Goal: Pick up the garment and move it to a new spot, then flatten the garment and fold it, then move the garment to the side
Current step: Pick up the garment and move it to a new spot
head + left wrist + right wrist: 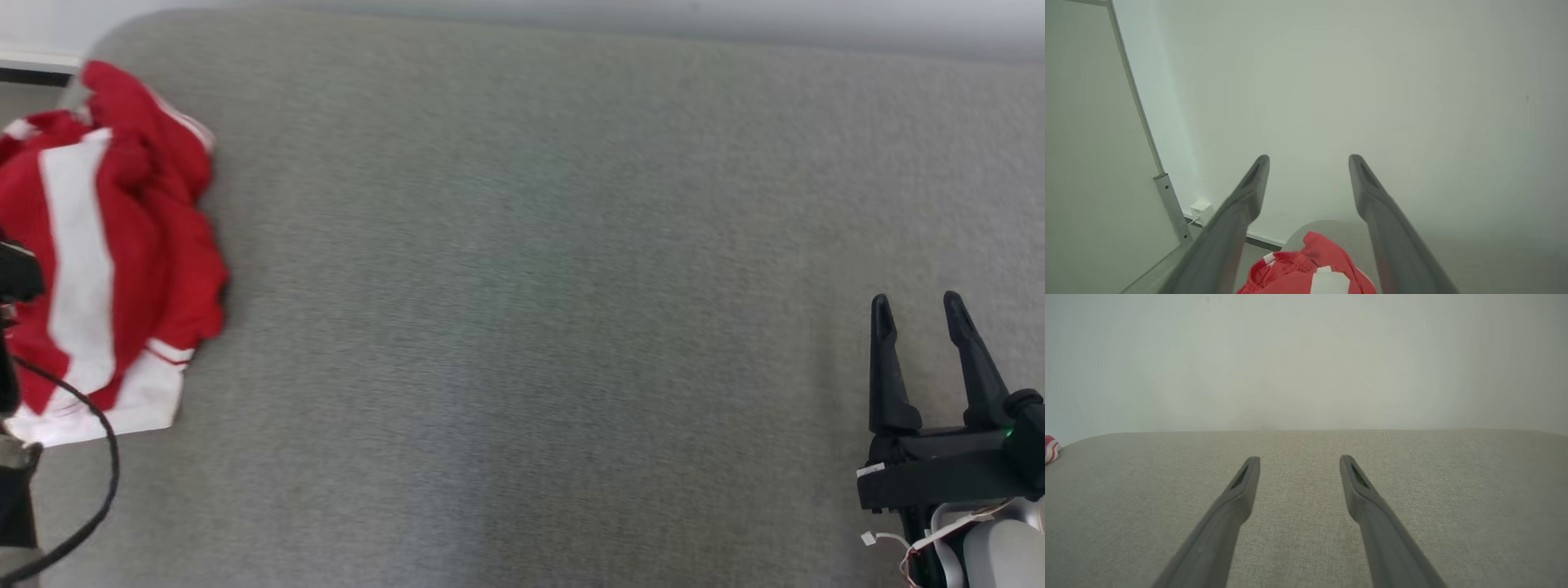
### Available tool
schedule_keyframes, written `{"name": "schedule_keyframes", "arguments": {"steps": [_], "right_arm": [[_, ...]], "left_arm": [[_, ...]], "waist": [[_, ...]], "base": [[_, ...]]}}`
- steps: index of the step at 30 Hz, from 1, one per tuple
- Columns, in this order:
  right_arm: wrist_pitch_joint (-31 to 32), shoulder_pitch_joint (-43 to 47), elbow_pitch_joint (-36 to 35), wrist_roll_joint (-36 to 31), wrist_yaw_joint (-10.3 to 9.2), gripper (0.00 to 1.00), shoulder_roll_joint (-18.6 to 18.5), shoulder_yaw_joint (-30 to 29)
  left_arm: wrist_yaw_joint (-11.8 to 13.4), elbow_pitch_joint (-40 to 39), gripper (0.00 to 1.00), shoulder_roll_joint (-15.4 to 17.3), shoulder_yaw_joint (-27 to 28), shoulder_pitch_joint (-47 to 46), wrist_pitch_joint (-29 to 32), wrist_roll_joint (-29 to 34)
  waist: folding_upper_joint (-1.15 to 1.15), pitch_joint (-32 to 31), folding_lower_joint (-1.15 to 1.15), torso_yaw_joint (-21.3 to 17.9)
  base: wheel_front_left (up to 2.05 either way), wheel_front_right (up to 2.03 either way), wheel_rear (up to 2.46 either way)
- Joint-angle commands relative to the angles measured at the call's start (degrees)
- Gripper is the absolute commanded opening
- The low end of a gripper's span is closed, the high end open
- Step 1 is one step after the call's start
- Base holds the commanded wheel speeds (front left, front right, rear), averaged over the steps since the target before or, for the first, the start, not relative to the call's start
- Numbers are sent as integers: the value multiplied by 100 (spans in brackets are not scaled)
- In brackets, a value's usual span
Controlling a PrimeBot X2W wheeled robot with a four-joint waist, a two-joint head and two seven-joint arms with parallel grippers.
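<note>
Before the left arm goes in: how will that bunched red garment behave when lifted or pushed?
Probably floppy: the garment lies bunched in soft folds, so it should sag from any pinch point. Likely light; the cloth looks thin. Pushed, it may crumple rather than slide, as the grey surface looks woven.
</note>
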Motion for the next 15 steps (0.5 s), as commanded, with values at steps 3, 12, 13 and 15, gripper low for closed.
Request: {"name": "schedule_keyframes", "arguments": {"steps": [3, 12, 13, 15], "right_arm": [[-48, -126, -24, -27, -12, 100, 19, -55], [-136, -259, 84, -39, -12, 100, 113, 1], [-147, -271, 90, -42, -12, 100, 117, 0], [-154, -290, 105, -42, -12, 100, 129, 4]], "left_arm": [[49, 278, 100, 107, 16, -180, 207, -54], [169, 1421, 100, 463, 49, -334, 1015, -74], [205, 1521, 100, 504, 32, -333, 1130, -42], [265, 1762, 100, 504, 95, -340, 1452, -155]], "waist": [[-1, 717, -2, -731], [-1, 768, -2, -873], [-1, 765, -2, -877], [-1, 757, -2, -884]], "base": [[0, 0, 0], [0, 0, 0], [0, 0, 0], [0, 0, 0]]}}
